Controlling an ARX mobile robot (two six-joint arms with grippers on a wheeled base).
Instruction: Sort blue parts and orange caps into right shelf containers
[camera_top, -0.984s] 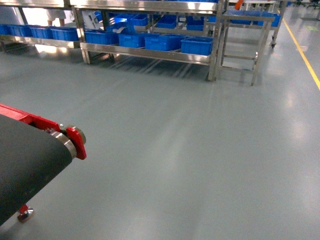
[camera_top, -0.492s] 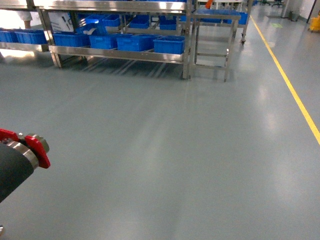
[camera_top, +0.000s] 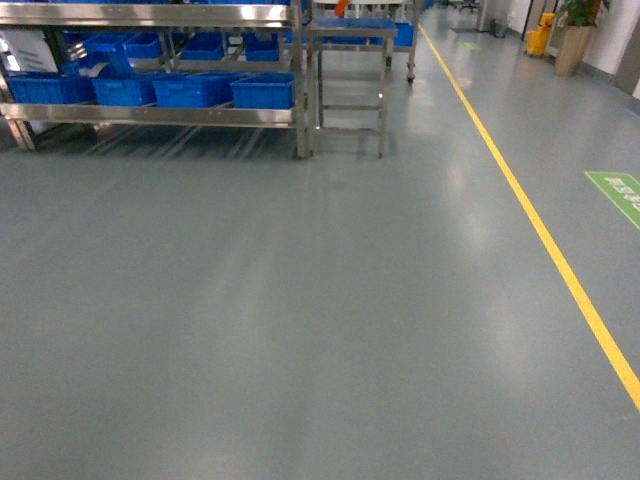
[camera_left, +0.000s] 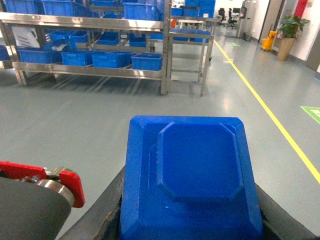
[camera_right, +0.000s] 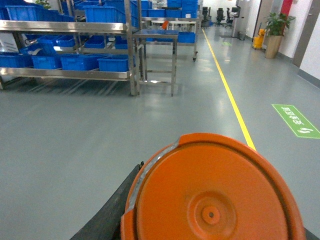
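The left wrist view is filled low down by a blue part (camera_left: 192, 175), a flat-topped piece with clipped corners and a raised panel in its middle, sitting right in front of the camera with dark end effector fingers (camera_left: 107, 202) showing along its lower left and right edges; the left end effector appears clamped on it. The right wrist view shows an orange cap (camera_right: 212, 192), round with a pale rim at its upper left and a small dimple at its centre, with a dark finger (camera_right: 112, 212) alongside its lower left; the right end effector appears closed on it. Neither end effector shows in the head view, which looks across a grey floor (camera_top: 300, 320) with a yellow line (camera_top: 540, 235) running along the right. At the far upper left stands a steel shelf (camera_top: 150, 112) with blue crates (camera_top: 262, 92) in a row on its lower level, and a small steel stand (camera_top: 350, 90) just beside its right end. At the left wrist view's lower left corner is a dark roller with a red end bracket (camera_left: 67, 182).
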